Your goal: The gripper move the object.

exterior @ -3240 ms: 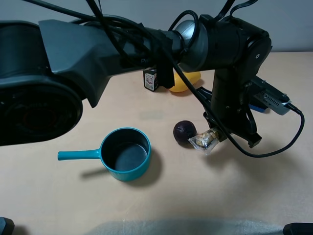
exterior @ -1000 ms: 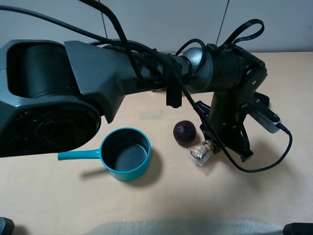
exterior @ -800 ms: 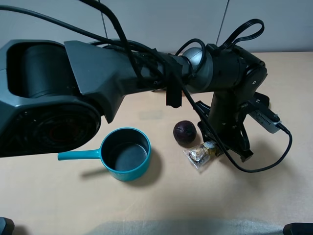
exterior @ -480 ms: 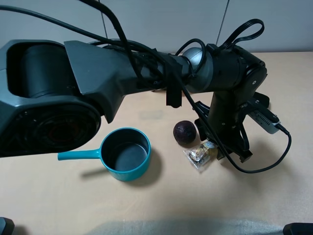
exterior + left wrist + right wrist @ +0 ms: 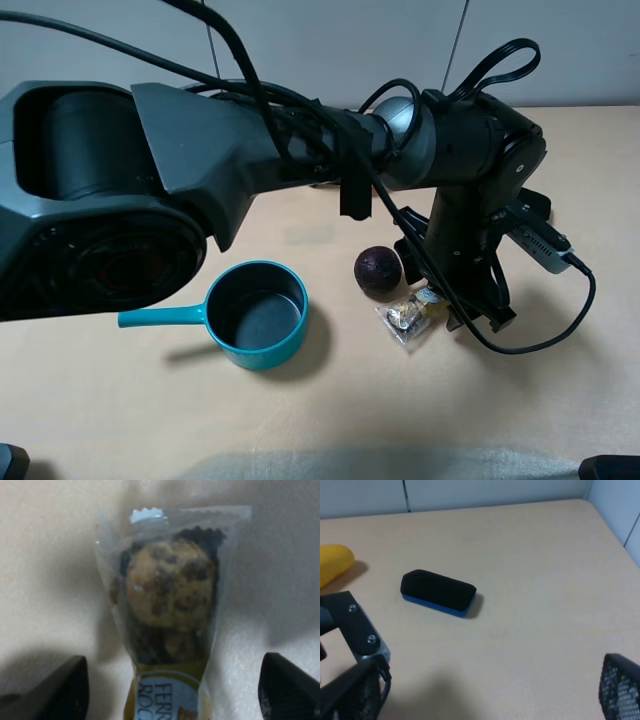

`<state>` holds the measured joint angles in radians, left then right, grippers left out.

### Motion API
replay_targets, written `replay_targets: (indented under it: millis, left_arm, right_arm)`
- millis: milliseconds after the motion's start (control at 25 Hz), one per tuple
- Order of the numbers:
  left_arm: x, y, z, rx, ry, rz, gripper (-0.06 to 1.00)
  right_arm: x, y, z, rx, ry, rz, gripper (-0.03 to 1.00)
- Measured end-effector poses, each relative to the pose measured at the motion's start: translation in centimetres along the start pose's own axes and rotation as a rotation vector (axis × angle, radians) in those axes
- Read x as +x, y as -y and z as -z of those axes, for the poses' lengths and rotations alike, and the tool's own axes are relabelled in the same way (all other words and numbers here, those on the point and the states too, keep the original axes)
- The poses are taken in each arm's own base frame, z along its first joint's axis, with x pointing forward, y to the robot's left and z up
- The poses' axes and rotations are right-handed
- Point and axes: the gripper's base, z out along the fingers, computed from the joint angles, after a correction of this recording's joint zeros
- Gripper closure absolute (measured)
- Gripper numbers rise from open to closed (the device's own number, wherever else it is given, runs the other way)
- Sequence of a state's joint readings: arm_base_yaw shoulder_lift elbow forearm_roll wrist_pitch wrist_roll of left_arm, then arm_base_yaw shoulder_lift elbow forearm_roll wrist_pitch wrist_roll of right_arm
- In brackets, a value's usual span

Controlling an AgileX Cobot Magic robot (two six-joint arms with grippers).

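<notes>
The object, a clear packet of gold-wrapped candies (image 5: 409, 314), lies flat on the table just right of the dark purple fruit (image 5: 378, 270). My left gripper (image 5: 447, 309) has reached across to the right side and hangs low over the packet's right end, jaws open. In the left wrist view the packet (image 5: 169, 610) lies between the two spread fingertips (image 5: 60, 685), touching neither. My right gripper (image 5: 490, 695) is open and empty above bare table in the right wrist view; it does not show in the exterior high view.
A teal saucepan (image 5: 258, 315) with its handle pointing left stands left of the fruit. The right wrist view shows a black and blue eraser (image 5: 439, 592), the end of a yellow mango (image 5: 332, 562) and the left arm's camera bracket (image 5: 357, 627).
The left gripper came down with the packet and opened. The packet has dropped from the fingers and now lies flat on the table beside the purple fruit.
</notes>
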<state>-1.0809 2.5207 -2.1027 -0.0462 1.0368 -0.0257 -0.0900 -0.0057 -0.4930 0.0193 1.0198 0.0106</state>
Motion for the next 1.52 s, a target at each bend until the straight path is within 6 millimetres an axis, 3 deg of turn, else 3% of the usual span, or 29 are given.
replay_targets:
  millis: [200,640,1160,1520]
  left_arm:
    - [-0.2,0.1,1.1,0.001,0.021,-0.002,0.24]
    - [-1.2,0.5,6.4,-0.002,0.13,-0.018,0.24]
    - [0.5,0.1,16.3,-0.075,0.278,-0.036,0.24]
    - [2.3,-1.9,22.2,-0.114,0.378,0.001,0.24]
  right_arm:
    - [0.0,0.0,0.0,0.0,0.0,0.0,0.31]
    - [0.0,0.0,0.0,0.0,0.0,0.0,0.31]
    - [0.0,0.0,0.0,0.0,0.0,0.0,0.31]
    - [0.0,0.0,0.0,0.0,0.0,0.0,0.31]
